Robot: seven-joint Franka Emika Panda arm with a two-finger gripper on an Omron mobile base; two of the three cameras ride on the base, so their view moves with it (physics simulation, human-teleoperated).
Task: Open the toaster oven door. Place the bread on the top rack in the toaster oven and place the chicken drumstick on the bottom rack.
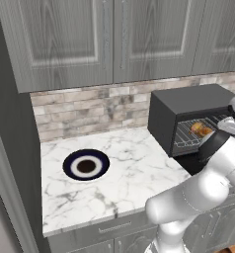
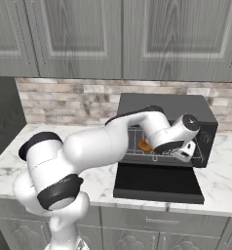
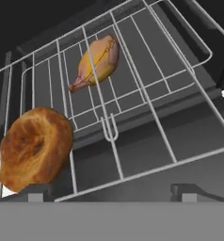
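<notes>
Hand view, far left: bread (image 3: 35,149) sitting at the near edge of a wire rack, right by the left fingertip, not pinched by anything
Hand view, middle: chicken drumstick (image 3: 98,62) lying further back, seen through the wires, so looks like the lower rack, but hard to be sure from this tilt
Hand view, bottom: end effector (image 3: 112,192) spread wide, nothing between the tips
Left base view, left: dark plate (image 1: 86,164) on the marble surface (image 1: 134,173), nothing on it
Left base view, right: toaster oven (image 1: 188,116) open at the front, something orange-brown visible on a rack inside
Right base view, middle: toaster oven door (image 2: 158,182) folded down flat on the surface, hand parked right at the oven mouth
Step in hand: looks like the tail end of placing the bread, just let go on the rack
Task status: guessing both foods are in, door open, basically done
Next move: calls for backing the hand straight out without clipping the wires or nudging the bread off the edge
</notes>
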